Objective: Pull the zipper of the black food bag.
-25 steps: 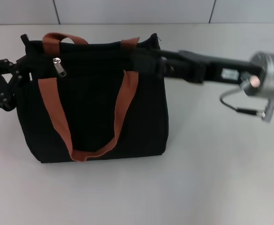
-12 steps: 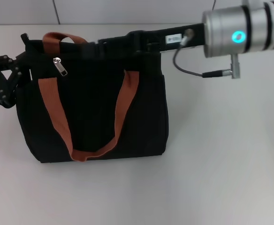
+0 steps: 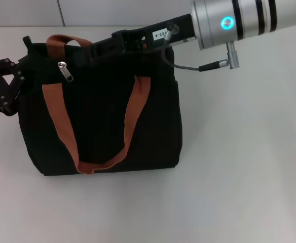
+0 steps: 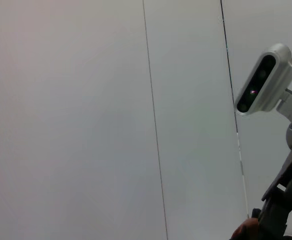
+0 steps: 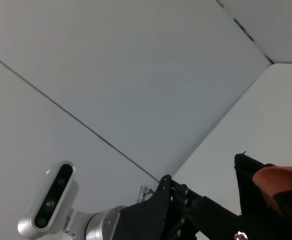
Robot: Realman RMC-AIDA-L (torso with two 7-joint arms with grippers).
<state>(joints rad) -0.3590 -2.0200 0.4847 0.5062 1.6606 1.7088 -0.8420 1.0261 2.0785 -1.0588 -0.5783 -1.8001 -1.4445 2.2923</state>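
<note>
Our bag stands upright on the table, its zipper near the top left corner of the front, tab hanging. Our right gripper reaches across the bag's top edge; we cannot tell its grip. Our left gripper touches the bag's left side, grip unclear

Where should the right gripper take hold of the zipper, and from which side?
Grip the zipper's dangling silver tab, likely coming from above and the bag's right: the tab hangs free on the front face, while the left gripper sits at the bag's left end.
</note>
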